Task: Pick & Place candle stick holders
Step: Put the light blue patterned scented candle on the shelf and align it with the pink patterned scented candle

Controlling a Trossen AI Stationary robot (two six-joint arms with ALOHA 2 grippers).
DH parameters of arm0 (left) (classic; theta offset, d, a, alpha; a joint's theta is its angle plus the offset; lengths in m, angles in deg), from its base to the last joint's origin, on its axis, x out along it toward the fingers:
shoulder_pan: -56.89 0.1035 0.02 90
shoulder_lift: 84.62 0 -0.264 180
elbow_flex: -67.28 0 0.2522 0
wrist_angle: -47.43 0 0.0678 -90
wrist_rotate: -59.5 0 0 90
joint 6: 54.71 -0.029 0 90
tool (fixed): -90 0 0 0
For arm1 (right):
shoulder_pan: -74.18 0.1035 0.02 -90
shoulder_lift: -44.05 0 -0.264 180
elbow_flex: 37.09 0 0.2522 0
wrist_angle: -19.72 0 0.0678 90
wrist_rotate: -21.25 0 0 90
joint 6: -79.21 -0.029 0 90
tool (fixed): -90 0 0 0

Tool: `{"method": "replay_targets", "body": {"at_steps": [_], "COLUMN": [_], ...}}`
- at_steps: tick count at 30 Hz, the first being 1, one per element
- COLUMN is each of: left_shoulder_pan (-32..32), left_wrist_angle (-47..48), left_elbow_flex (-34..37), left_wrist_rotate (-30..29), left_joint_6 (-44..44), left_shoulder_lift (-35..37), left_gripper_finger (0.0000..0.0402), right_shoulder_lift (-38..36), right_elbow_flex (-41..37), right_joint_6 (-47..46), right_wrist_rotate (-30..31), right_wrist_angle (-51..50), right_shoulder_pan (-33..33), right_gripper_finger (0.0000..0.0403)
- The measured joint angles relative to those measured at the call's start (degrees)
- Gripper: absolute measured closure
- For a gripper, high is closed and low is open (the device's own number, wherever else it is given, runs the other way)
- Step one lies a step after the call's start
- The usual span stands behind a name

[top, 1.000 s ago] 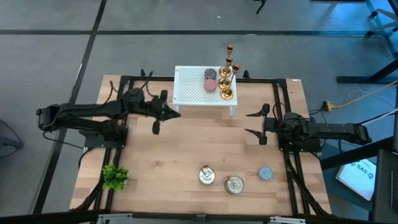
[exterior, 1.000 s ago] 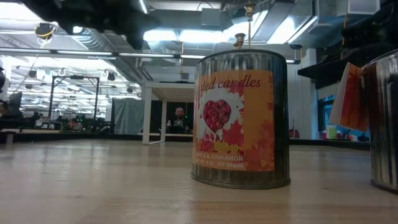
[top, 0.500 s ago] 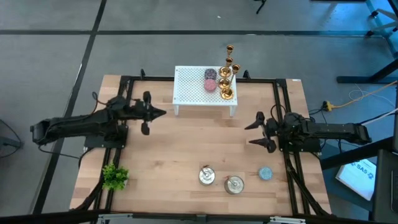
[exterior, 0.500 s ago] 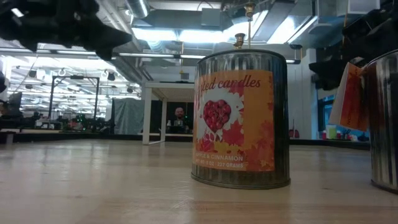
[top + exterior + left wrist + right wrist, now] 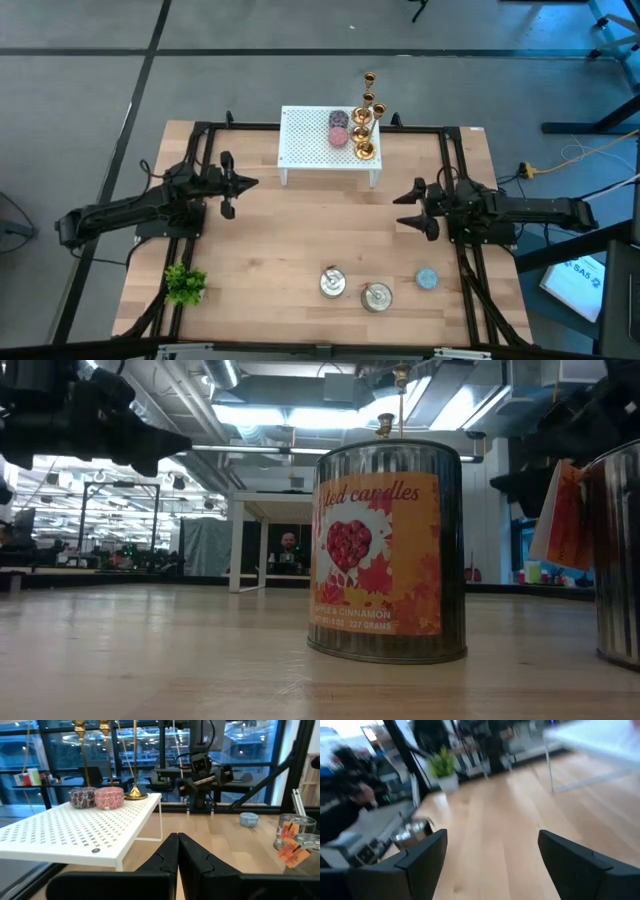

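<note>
Three gold candle stick holders (image 5: 365, 125) stand by their round bases on the right end of a white perforated shelf (image 5: 310, 145) at the table's far side; their bases and stems also show in the left wrist view (image 5: 134, 794). My left gripper (image 5: 250, 184) is shut and empty, above the table to the left of the shelf, its tips (image 5: 177, 851) pointing toward the shelf. My right gripper (image 5: 405, 208) is open and empty over the table's right side, its two fingers (image 5: 420, 855) wide apart.
Two round candles (image 5: 338, 128), pink and purple, lie on the shelf beside the holders. Two silver lidded tins (image 5: 333, 283) (image 5: 377, 296) and a flat blue candle (image 5: 427, 279) stand near the front edge. A small green plant (image 5: 185, 284) stands front left.
My left gripper has drawn back from the shelf toward the table's left edge. My right gripper has turned a little about its place and stays open. The holders have not moved.
</note>
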Motion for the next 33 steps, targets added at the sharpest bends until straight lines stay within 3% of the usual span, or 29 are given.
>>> {"method": "replay_targets", "body": {"at_steps": [8, 20, 25, 33], "left_shoulder_pan": [0.44, 0.00, 0.00, 0.00], "left_wrist_angle": [0.15, 1.68, 1.68, 1.68], "left_elbow_flex": [1.88, 2.45, 2.45, 2.45], "left_wrist_rotate": [-0.09, -0.01, -0.01, -0.01], "left_joint_6": [3.34, 5.88, 5.86, 5.77], "left_shoulder_lift": [1.53, 1.51, 1.51, 1.51], "left_gripper_finger": [0.0400, 0.0396, 0.0396, 0.0396], "right_shoulder_lift": [11.19, 39.52, 48.16, 55.16], "right_elbow_flex": [18.62, 41.18, 45.74, 46.19], "right_joint_6": [-1.45, -7.57, -10.48, -22.27], "right_wrist_rotate": [2.04, 3.15, 2.61, -1.81], "right_wrist_angle": [-27.00, -63.21, -70.88, -74.44], "right_shoulder_pan": [0.13, 6.15, 9.04, 13.72], "right_gripper_finger": [0.0087, 0.0087, 0.0087, 0.0087]}}
